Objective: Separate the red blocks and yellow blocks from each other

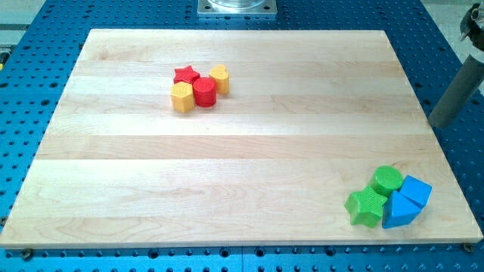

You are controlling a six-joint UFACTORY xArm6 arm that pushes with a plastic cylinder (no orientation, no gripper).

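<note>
Worktop: a pale wooden board (242,151) lying on a blue perforated base (45,30); every block sits on the board.

My tip: only a grey rod (460,92) shows at the view's right edge, off the board over the blue base. I take its lower end (437,122) for my tip, though I cannot be sure of it. It is well apart from every block.

End effector: there are no jaws to be wide or narrow. It is a bare rod, and it holds and touches nothing.

Red and yellow cluster: upper left of centre. A red star (186,75) and a red cylinder (205,91) are packed with a yellow hexagonal block (182,97) at the view's left and a yellow block (219,78) at the right, its shape unclear. All four seem to touch their neighbours, the reds between the yellows.

Other blocks: a green cylinder (388,180), a green star (366,206) and two blue blocks (415,192) (398,211) are huddled at the bottom right corner, out of the way.

Task state: not begun, as I judge it, since the colours are intermixed.

Why this matters: the yellows flank the reds, so I would push each yellow outward from the seam, keeping the reds where they are.
</note>
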